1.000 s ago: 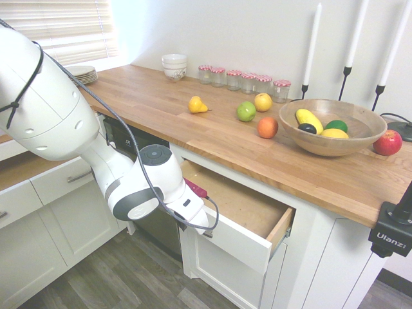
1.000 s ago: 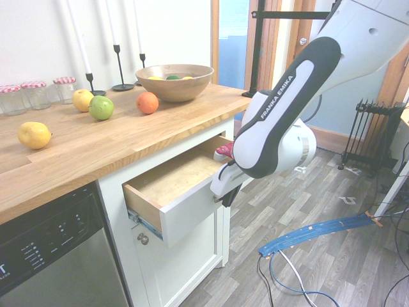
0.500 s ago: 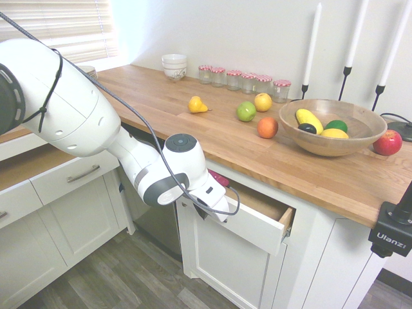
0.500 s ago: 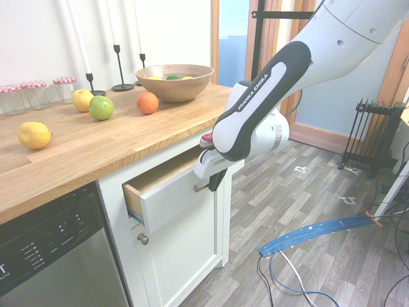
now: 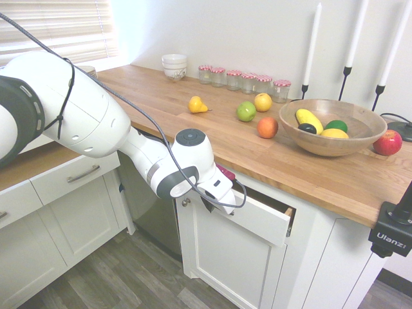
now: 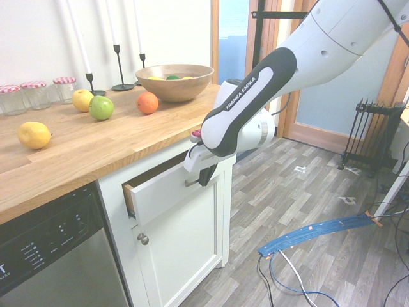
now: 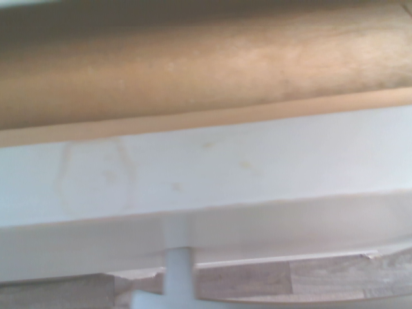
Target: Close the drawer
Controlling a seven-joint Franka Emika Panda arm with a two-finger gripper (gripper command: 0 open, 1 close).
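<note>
The drawer (image 5: pixel 261 221) (image 6: pixel 161 192), white-fronted with light wood sides, sticks out only a little from under the wooden counter (image 5: pixel 193 132), leaving a narrow gap at its top. My gripper (image 5: pixel 215 203) (image 6: pixel 203 174) is shut, with its dark fingers against the drawer's front at the slim silver handle (image 6: pixel 191 183). Nothing is held. From close by, the wrist view shows the white top edge of the drawer front (image 7: pixel 225 167), the wood of the drawer's inside (image 7: pixel 193 64) behind it, and a handle post (image 7: pixel 177 270).
Fruit (image 5: pixel 246 111), a wooden bowl (image 5: pixel 331 129), jars (image 5: pixel 244 80) and candlesticks stand on the counter. A cabinet door with a knob (image 6: pixel 143 238) sits below the drawer, beside a dishwasher (image 6: pixel 45 256). A lower separate cabinet (image 5: pixel 58 193) is at the left.
The drawer has slid in from well open to almost shut. My gripper has moved with it toward the cabinet, staying shut against the front.
</note>
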